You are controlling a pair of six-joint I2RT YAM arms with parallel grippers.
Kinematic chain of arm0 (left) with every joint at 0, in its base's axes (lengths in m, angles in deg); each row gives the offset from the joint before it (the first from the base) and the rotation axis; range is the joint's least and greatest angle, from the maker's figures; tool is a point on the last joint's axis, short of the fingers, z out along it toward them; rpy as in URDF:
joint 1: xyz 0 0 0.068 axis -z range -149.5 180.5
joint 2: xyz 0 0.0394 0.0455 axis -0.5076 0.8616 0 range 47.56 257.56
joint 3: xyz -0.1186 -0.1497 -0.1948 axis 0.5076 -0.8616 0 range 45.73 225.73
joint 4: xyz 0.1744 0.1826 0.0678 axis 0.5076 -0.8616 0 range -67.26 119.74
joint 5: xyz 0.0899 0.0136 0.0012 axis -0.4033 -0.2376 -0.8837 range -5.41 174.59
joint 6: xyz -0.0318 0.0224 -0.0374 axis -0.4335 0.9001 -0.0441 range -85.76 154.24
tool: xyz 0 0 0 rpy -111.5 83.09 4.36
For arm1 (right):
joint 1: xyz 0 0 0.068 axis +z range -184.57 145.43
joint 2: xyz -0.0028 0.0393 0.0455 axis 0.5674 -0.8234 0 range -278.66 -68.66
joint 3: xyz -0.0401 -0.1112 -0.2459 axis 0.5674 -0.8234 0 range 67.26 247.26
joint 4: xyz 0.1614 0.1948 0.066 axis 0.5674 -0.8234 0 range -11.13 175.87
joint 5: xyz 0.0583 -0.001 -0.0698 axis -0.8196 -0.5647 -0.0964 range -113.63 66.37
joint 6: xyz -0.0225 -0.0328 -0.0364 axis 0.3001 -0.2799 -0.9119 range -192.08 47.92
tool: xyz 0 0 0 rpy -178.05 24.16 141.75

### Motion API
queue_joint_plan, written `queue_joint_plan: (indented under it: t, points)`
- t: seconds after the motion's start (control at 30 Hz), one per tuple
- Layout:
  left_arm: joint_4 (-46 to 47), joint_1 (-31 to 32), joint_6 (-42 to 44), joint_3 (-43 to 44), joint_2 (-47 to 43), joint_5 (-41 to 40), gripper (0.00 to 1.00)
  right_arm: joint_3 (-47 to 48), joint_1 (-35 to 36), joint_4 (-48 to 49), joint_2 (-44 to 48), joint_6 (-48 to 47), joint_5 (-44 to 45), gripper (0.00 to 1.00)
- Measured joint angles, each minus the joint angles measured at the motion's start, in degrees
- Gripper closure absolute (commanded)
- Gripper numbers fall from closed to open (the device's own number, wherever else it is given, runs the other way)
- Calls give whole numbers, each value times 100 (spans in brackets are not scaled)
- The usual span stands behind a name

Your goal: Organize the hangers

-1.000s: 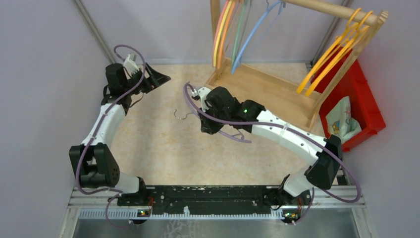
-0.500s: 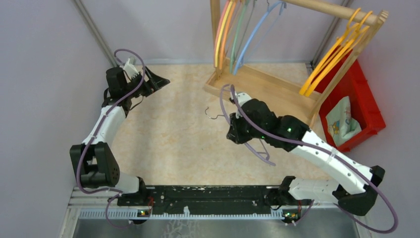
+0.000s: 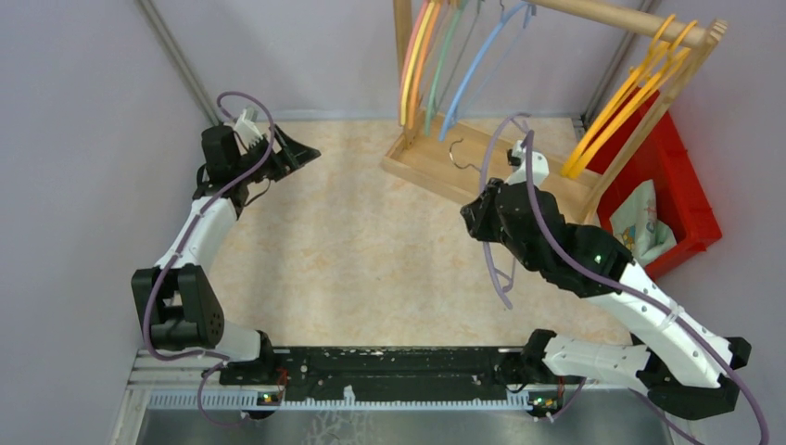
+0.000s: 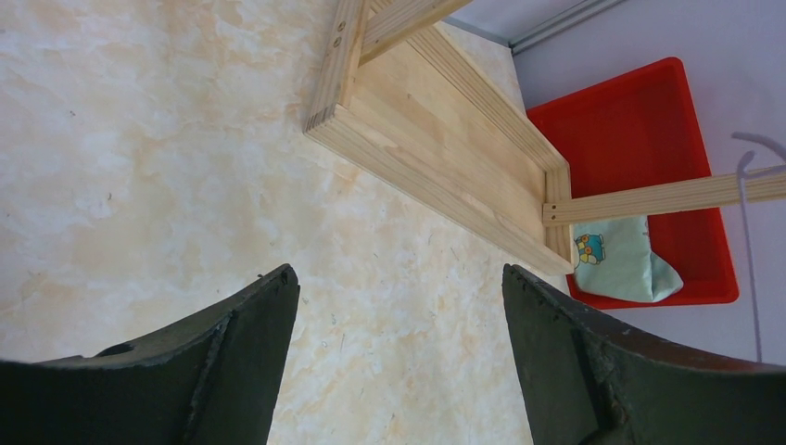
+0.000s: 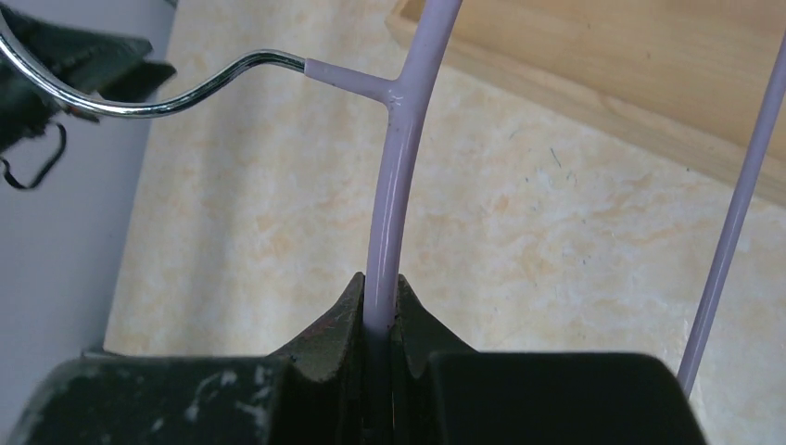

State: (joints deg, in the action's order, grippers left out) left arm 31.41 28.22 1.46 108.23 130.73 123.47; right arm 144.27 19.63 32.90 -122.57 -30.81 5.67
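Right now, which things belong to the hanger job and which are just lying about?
Job: purple hanger in the right gripper; blue hanger and yellow hangers on the wooden rack.
Lying about: red bin; patterned cloth inside it.

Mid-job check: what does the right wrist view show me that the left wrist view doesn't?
Right wrist only: the right claw shut on the purple hanger, with its metal hook in view. Left wrist only: the open left claw, the red bin and a patterned pouch in it. Both: the wooden rack base and the beige table.
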Motion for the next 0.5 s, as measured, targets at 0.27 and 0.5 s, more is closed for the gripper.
queue_joint_plan:
  t: [0.27,0.5]
  points:
    - [-2,4,0,0,0,0,14,-46,-166,1569,9,46,566,100]
    - [-7,4,2,2,0,4,14,-251,-529,3106,-177,-125,697,100]
